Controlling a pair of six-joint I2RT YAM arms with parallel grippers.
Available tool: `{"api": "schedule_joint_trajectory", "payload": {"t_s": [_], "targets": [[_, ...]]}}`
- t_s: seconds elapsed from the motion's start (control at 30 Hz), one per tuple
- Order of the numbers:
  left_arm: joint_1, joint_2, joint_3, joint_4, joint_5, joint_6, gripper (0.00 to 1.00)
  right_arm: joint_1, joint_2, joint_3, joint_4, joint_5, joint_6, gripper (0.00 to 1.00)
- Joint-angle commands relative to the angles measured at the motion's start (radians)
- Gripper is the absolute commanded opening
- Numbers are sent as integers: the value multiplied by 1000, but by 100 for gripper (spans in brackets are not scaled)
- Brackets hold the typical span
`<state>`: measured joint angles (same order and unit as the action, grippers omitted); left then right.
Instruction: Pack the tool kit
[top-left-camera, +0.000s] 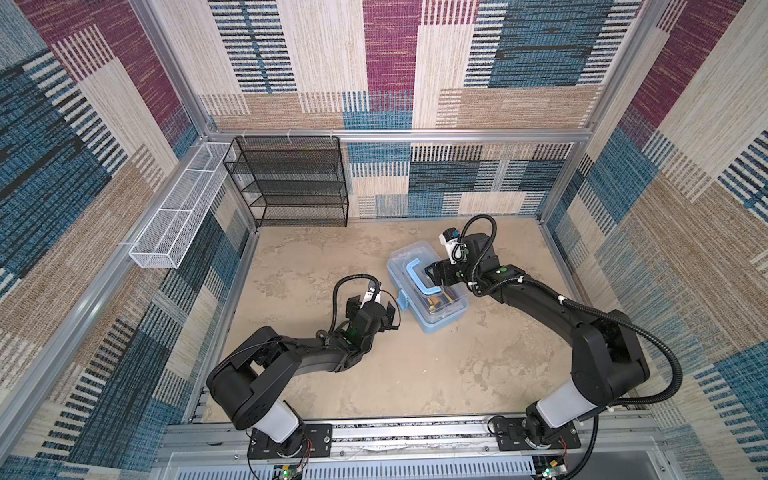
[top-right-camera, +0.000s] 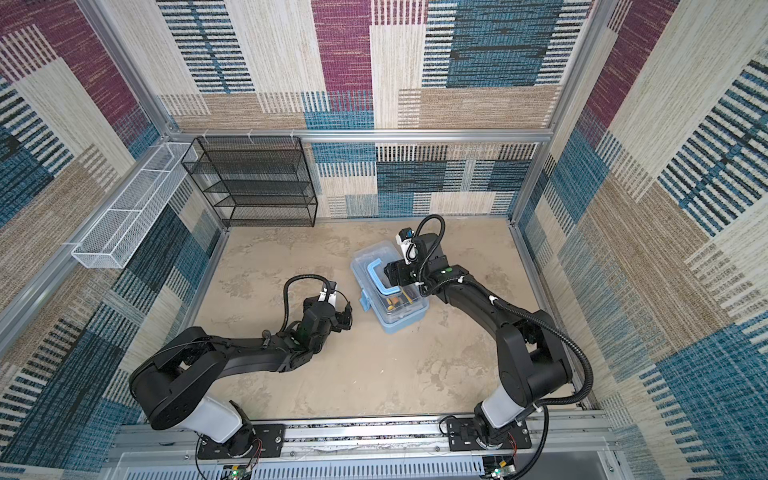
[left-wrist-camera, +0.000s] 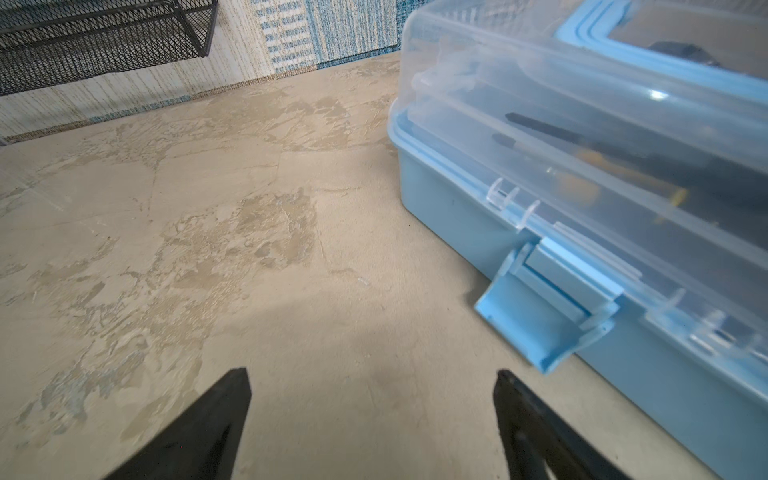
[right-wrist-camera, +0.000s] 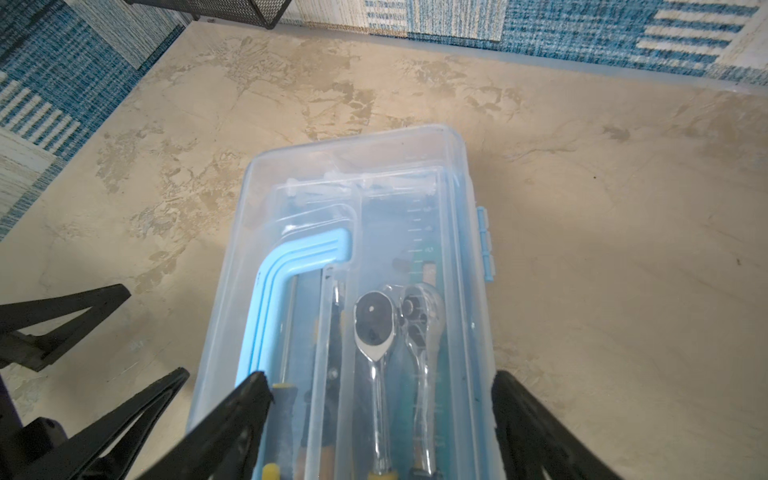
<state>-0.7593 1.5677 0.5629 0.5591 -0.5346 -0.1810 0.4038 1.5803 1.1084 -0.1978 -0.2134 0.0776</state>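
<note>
Nearest the arm bases, the left gripper is held low over the bare surface, its jaws spread wide with nothing between them, just beside the front of the tool box. A little farther on, the tool box is set near the middle of the surface, its clear lid down on the blue base and its handle folded flat. The latch is swung outward and not yet snapped; it lies just ahead of the left gripper, off to one side. Ratchets are seen through the lid, so latching is judged to be the step in hand. Above the lid the right gripper is likewise spread wide, one fingertip over the handle's end and the other at the box's edge; whether the lid is touched cannot be told.

For a clean close, the lid should be pressed flat by the right gripper, so that the rim is seated all round and the box is kept from sliding. The latch should then be pushed at its free edge toward the box wall, square to its hinge, until it catches. A glancing push is likely to skid the light box. Farthest back, the black rack and white basket are not needed.
</note>
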Motion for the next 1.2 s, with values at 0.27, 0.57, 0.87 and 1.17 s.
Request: {"api": "schedule_joint_trajectory", "payload": {"t_s": [0.27,0.57,0.87,1.17], "targets": [[3,52,8,-3,253,-21,94,0,13,7,21,0,18,85],[2,179,18,170,403,-86,94,0,39,13,29,1,16,86],[0,268,75,197,333,-132,94,0,32,3,28,23,1,86],[0,313,126,215,205,-98,94,0,38,0,34,19,4,86]]}}
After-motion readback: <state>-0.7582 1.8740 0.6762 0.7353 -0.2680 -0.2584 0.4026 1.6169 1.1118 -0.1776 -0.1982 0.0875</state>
